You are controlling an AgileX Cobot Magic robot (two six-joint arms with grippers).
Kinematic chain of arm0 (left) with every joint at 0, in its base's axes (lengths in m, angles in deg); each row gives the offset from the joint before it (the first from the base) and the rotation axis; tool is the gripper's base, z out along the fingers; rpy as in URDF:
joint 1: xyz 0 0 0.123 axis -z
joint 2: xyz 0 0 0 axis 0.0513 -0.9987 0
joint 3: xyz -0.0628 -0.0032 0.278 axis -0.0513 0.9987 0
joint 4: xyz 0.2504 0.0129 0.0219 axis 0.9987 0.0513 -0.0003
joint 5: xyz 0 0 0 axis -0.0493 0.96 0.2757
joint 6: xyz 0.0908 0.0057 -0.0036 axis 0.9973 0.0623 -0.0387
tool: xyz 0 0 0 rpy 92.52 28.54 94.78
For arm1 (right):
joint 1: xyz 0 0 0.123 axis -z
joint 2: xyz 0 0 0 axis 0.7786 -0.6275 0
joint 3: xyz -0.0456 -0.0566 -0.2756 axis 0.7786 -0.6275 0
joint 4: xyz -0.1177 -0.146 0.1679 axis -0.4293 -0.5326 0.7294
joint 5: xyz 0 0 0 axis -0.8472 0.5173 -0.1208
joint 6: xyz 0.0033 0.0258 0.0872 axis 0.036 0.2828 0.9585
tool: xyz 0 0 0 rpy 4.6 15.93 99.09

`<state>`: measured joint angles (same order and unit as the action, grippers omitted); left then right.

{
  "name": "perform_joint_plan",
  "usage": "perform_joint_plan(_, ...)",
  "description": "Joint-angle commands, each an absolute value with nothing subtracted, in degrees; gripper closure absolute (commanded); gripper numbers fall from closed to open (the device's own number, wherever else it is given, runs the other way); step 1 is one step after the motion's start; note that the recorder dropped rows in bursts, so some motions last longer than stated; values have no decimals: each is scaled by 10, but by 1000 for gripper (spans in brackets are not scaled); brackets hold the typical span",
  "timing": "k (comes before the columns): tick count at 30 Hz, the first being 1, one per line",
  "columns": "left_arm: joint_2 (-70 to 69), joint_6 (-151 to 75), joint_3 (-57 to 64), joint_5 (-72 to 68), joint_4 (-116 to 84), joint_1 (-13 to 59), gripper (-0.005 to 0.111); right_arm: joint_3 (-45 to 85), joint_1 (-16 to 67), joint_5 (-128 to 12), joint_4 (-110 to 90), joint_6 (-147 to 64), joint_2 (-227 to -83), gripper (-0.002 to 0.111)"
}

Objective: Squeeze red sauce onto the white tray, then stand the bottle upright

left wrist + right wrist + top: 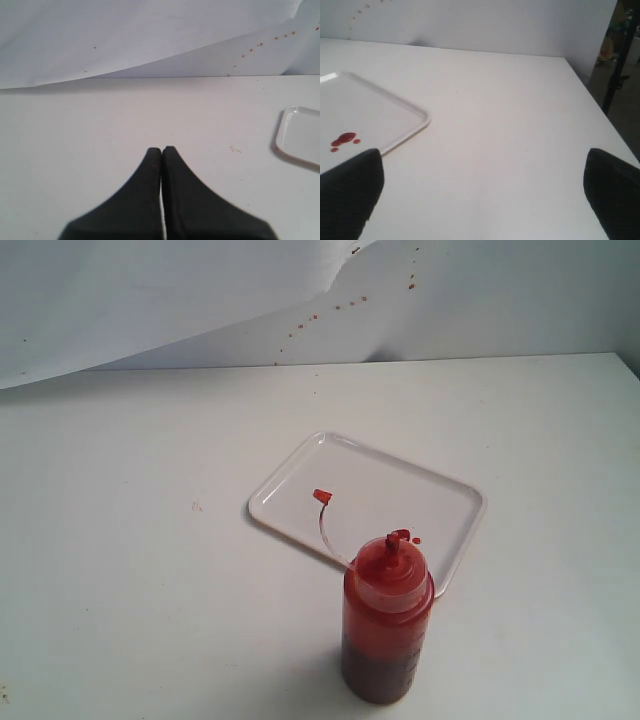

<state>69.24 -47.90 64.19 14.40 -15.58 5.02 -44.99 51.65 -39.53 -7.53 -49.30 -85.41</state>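
White table (130, 540), bottle (387, 630) upright, label (404, 672) unreadable, left claw (161, 149) clenched, right claw (481, 167) released

Exterior view: raised, near side, angled down toward the far backdrop (150, 300). Wrist views: low over the table (120, 570), facing far. All three share the white tray (400, 490).
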Motion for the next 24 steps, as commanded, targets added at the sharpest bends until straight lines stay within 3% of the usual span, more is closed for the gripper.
perform_joint_plan(1,695,-482,645,140,-160,49,107,-451,499,-404,-72,-450,-851,3)
perform_joint_plan(24,695,-482,645,140,-160,49,107,-451,499,-404,-72,-448,-851,3)
